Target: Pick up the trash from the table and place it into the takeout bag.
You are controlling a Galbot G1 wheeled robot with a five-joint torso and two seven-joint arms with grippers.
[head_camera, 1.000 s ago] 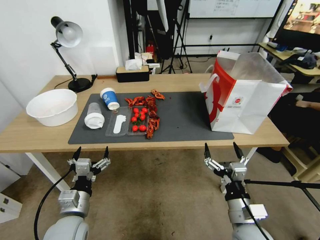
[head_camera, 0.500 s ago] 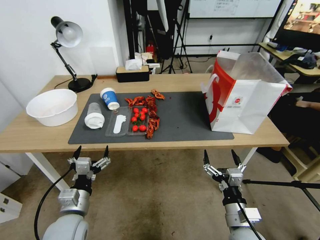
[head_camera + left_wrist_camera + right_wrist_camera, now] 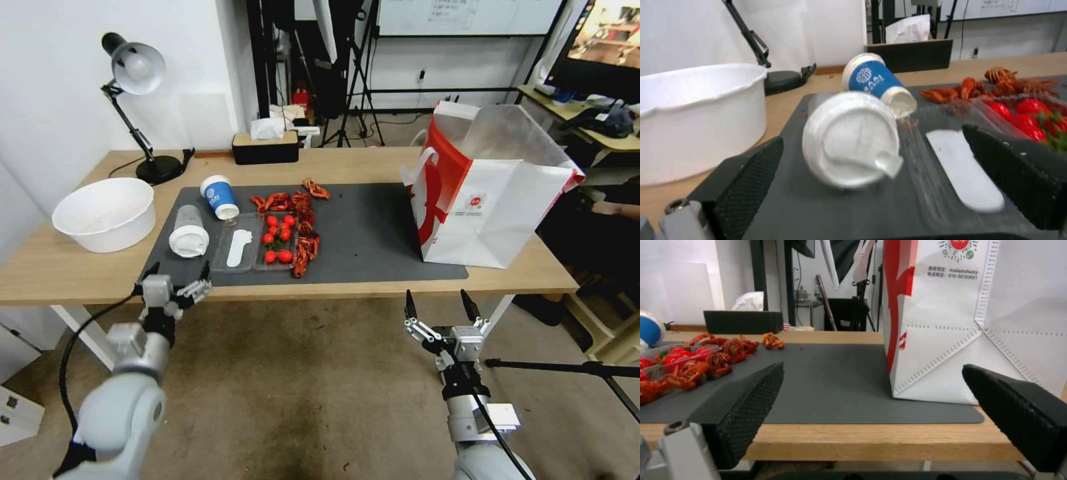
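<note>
On the table, head view: we see our left gripper [image 3: 176, 272] spread wide at the near edge of the dark mat [image 3: 373, 233], just short of the clear lidded cup [image 3: 189, 231] lying on its side.
Right gripper: our right gripper [image 3: 436, 304] is held in front of the table [image 3: 80, 273] edge, fingers apart, holding nothing.
Takeout bag: the takeout bag [image 3: 490, 193] stands upright and open on the mat's right end, well apart from the trash.
Around: a blue-white paper cup [image 3: 219, 197] lies tipped behind the lidded cup; a clear tray [image 3: 257, 251] with tomatoes and red shells sits beside them; a white basin [image 3: 105, 213] and desk lamp [image 3: 137, 73] stand to the left.
Left wrist view: between our open fingers [image 3: 746, 181] we face the lidded cup's white lid [image 3: 851, 138]; the basin stands close on one side, the tray on the other.
Right wrist view: our fingers [image 3: 744, 406] frame the mat's edge and the bag's lower corner [image 3: 947, 373].
</note>
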